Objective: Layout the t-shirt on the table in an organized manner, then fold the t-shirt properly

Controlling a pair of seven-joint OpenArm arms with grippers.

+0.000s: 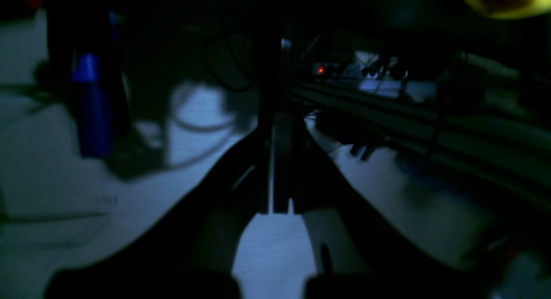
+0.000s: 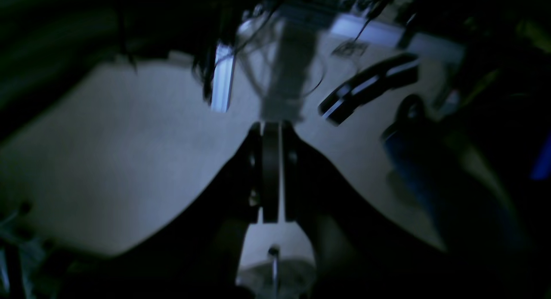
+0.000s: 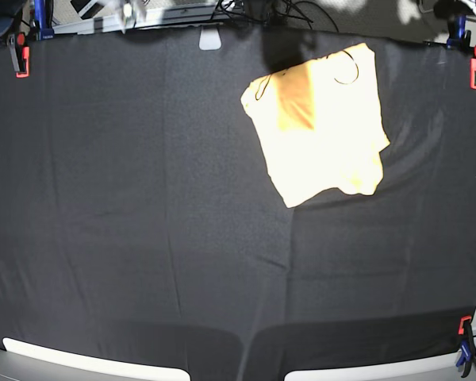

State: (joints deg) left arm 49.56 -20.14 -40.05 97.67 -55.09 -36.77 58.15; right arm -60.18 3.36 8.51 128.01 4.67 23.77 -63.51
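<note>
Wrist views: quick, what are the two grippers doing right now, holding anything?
Left gripper: closed, fingers pressed together, holding nothing.
Right gripper: closed, fingers together, holding nothing.

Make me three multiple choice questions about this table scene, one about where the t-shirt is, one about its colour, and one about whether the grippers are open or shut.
1. Where does the t-shirt lie on the table in the base view?
A. upper right
B. lower left
C. dead centre

2. What colour is the t-shirt?
A. dark blue
B. light orange-yellow
C. green

3. How do the left gripper and the right gripper stand?
A. both wide open
B. both shut on the t-shirt
C. both shut, holding nothing

Answers:
1. A, the garment sits near the far edge, right of the middle, in the base view.
2. B, it shows pale orange-yellow against the black cloth.
3. C, each wrist view shows the fingers pressed together with no fabric between them.
</note>
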